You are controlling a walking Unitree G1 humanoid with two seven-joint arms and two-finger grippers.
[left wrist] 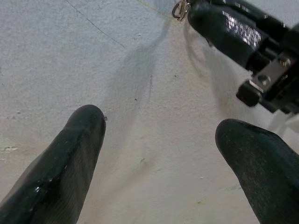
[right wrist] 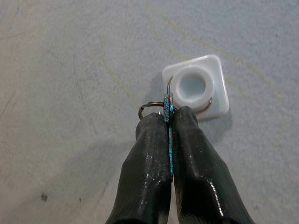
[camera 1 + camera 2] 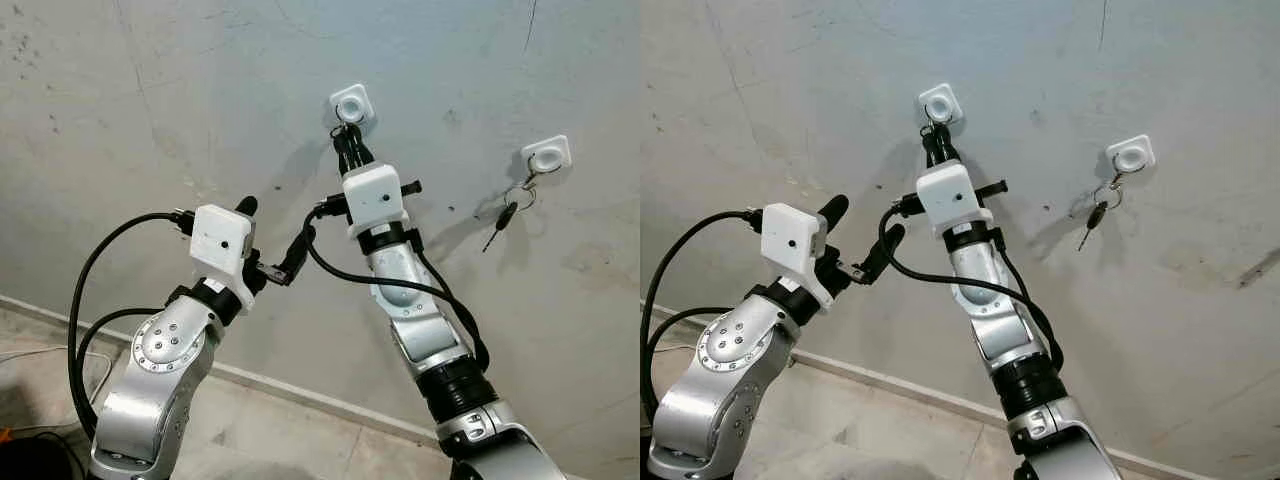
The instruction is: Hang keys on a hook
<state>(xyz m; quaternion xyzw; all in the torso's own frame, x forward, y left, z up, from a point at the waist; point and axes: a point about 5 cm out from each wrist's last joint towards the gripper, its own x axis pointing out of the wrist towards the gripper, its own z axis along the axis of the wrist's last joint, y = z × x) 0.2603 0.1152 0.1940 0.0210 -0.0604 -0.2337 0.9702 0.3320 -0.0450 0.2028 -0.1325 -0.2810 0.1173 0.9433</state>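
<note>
Two hooks (image 3: 353,103) (image 3: 547,154); right gripper (image 2: 169,116) pinches one key (image 2: 168,105)

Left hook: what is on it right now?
A key ring loops over the left hook, with the key pinched in the right end effector. The fingers cover most of the key, so its shape can't be seen.

A grey concrete wall (image 3: 150,110) meets the floor (image 3: 290,430) at a pale skirting strip (image 3: 300,392).

Bare indoor corner: rough grey plaster wall (image 3: 150,120), stick-on white hooks (image 3: 353,103).
</note>
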